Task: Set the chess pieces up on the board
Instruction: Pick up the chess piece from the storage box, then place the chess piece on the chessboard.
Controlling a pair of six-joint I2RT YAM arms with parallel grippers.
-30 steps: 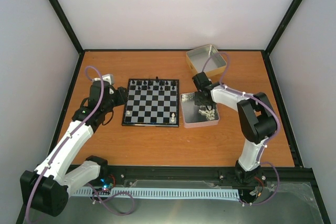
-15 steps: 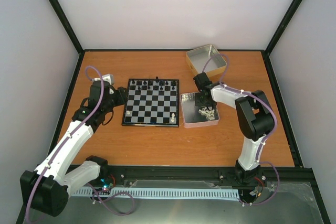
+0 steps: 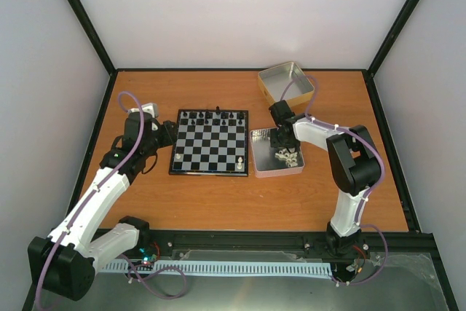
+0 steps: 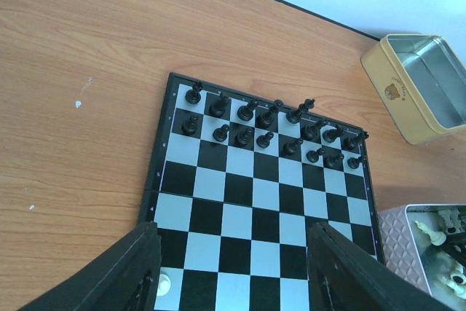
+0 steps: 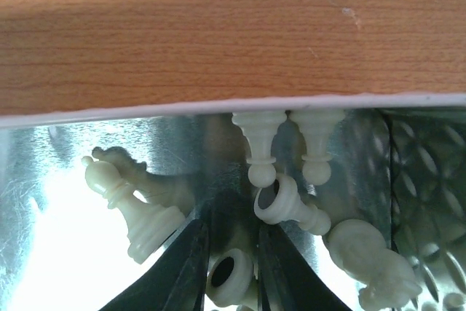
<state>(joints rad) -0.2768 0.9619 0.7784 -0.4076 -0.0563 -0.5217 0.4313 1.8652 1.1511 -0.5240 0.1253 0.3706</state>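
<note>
The board (image 3: 210, 143) lies at the table's middle, with black pieces along its far rows. Two white chess pieces (image 3: 241, 159) stand near its front right corner. My left gripper (image 3: 169, 135) hovers at the board's left edge, open and empty. In the left wrist view its fingers (image 4: 109, 274) straddle the board (image 4: 262, 202), and one white piece (image 4: 164, 282) stands by the left finger. My right gripper (image 5: 231, 267) reaches down into the shallow tin (image 3: 255, 152) and is shut on a lying white chess piece (image 5: 231, 276). Several more white pieces (image 5: 138, 213) lie around it.
A gold tin (image 3: 286, 81) sits at the back right, also visible as the gold tin (image 4: 429, 89) in the left wrist view. The shallow tin's rim (image 5: 218, 107) runs across the right wrist view, bare wood beyond it. Black pieces (image 4: 255, 125) fill the board's far two rows.
My right arm has shifted slightly inside the tin, its elbow drawing in a little. The left arm and the pieces on the board have not moved.
</note>
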